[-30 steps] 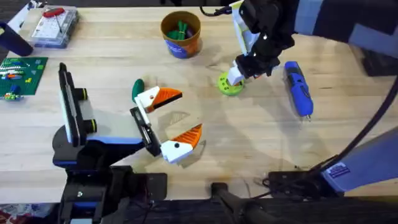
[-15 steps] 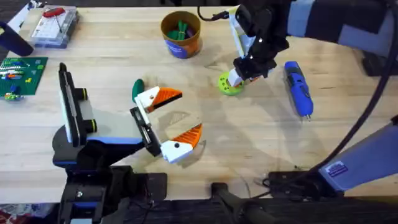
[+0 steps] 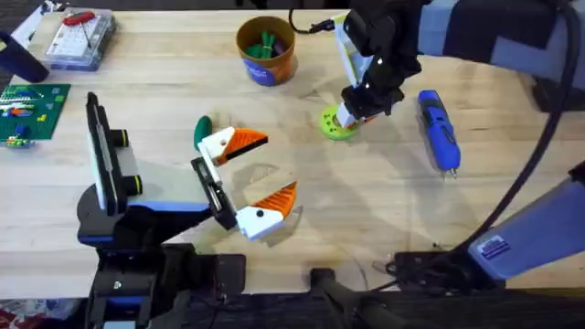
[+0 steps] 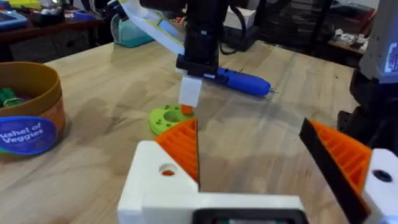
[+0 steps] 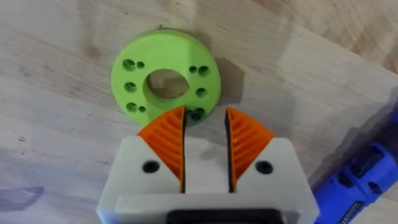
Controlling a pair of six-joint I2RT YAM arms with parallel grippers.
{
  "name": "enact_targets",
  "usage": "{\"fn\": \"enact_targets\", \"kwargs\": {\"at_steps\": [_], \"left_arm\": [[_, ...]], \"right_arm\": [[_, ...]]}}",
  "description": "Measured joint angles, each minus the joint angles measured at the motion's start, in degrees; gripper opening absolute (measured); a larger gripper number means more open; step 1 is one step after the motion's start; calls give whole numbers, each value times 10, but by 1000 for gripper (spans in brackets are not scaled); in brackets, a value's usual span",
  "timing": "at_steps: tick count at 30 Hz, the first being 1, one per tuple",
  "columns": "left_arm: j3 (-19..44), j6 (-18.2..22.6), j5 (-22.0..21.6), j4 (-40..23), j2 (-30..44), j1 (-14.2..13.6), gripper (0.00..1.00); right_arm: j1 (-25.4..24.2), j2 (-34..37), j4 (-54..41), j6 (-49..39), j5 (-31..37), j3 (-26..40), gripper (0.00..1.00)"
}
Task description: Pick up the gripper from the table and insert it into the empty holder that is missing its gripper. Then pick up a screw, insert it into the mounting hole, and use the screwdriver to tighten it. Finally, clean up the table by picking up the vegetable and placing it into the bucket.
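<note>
Over the far right part of the wooden table [image 3: 384, 201], the right arm's white gripper with orange ribbed pads [image 5: 205, 134] is hanging straight down at the rim of the flat lime-green plastic ring [image 5: 166, 79], a disc with a round centre bore and small holes drilled around it. Its jaws are standing narrowly parted with nothing visible between them. Whether this is a pick of the ring or work at one of its holes, I cannot tell; to do either well, the fingers should be lining up squarely with the rim and descending slowly, since the thin, smooth disc is likely to skate on the tabletop.

Just right of it, the blue pen-shaped powered screwdriver with dark trim [image 3: 438, 130] is lying flat, its thin metal tip pointing toward the near edge. The left arm's matching gripper [image 3: 256, 176] is resting spread wide and empty beside the small dark green rounded toy vegetable [image 3: 202, 129]. The round orange bucket with a blue band [image 3: 266, 50] is standing at the far edge, green pieces already inside.
</note>
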Motion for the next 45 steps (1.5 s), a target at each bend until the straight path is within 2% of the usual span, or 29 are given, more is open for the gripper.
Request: {"fn": "enact_targets", "kwargs": {"at_steps": [4, 16, 20, 25, 28, 45], "left_arm": [[0, 0, 0, 0, 0, 0, 986], [0, 0, 0, 0, 0, 0, 986], [0, 0, 0, 0, 0, 0, 986], [0, 0, 0, 0, 0, 0, 986], [0, 0, 0, 0, 0, 0, 986], [0, 0, 0, 0, 0, 0, 986]], "right_arm": [[0, 0, 1, 0, 0, 0, 288], [0, 0, 8, 0, 0, 0, 263], [1, 0, 9, 0, 0, 0, 163], [5, 0, 9, 0, 0, 0, 99], [6, 0, 8, 1, 0, 0, 8], [7, 0, 6, 1, 0, 0, 3]]}}
